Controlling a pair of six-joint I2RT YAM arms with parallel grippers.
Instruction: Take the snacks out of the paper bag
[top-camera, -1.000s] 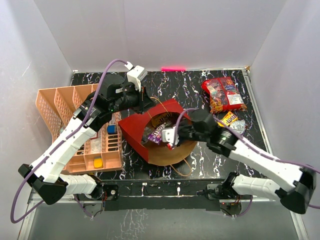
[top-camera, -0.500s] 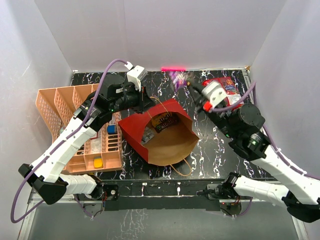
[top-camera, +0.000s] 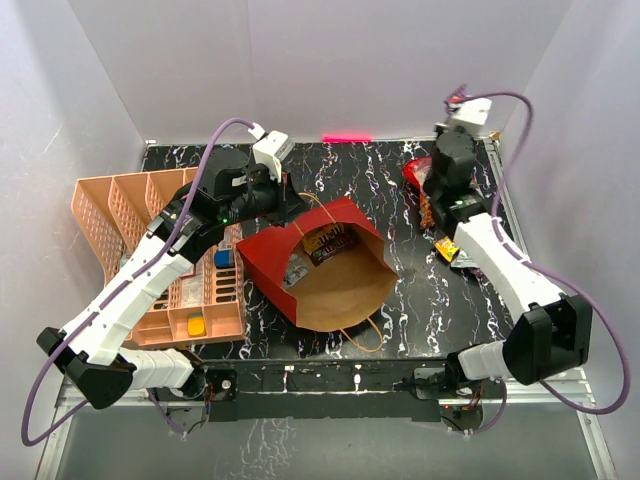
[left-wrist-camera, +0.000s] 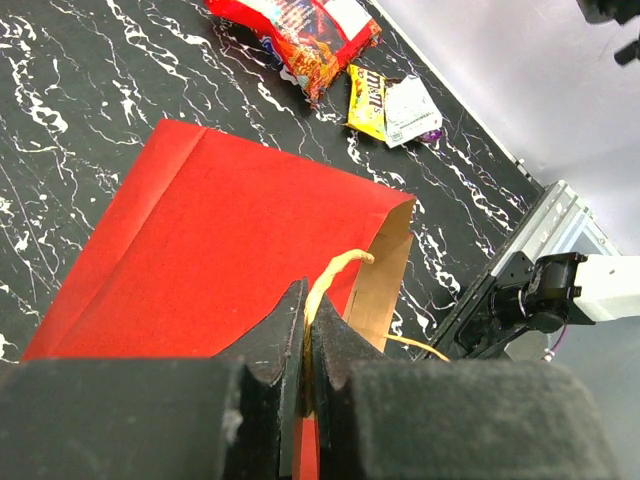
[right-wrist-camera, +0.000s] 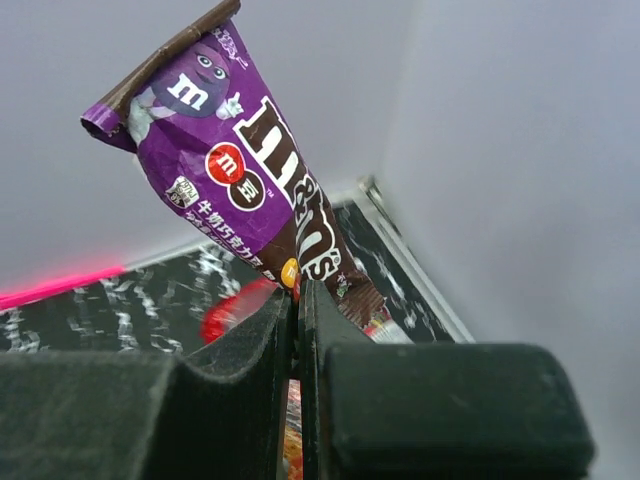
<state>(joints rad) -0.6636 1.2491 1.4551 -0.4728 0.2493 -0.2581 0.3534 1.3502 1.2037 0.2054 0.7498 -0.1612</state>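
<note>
The red paper bag (top-camera: 290, 255) lies open on the black table, its brown inside (top-camera: 345, 290) facing the near edge. My left gripper (left-wrist-camera: 308, 305) is shut on the bag's cord handle (left-wrist-camera: 340, 264) at the far rim. Two snacks (top-camera: 328, 243) show inside the bag. My right arm (top-camera: 480, 240) reaches up at the back right. Its gripper (right-wrist-camera: 298, 292) is shut on a purple M&M's packet (right-wrist-camera: 235, 170), held high near the wall corner. Red snack bags (left-wrist-camera: 300, 25), a yellow packet (left-wrist-camera: 368, 100) and a silver one (left-wrist-camera: 410, 105) lie on the table to the right.
A peach slotted tray (top-camera: 120, 215) stands at the left, with a blue block (top-camera: 223, 258) and a yellow block (top-camera: 196, 325) in it. White walls close in the back and both sides. A pink strip (top-camera: 346, 137) lies at the back edge.
My right gripper lifted the purple packet out of the bag, then swung it up to the back right corner. The left gripper kept hold of the handle.
</note>
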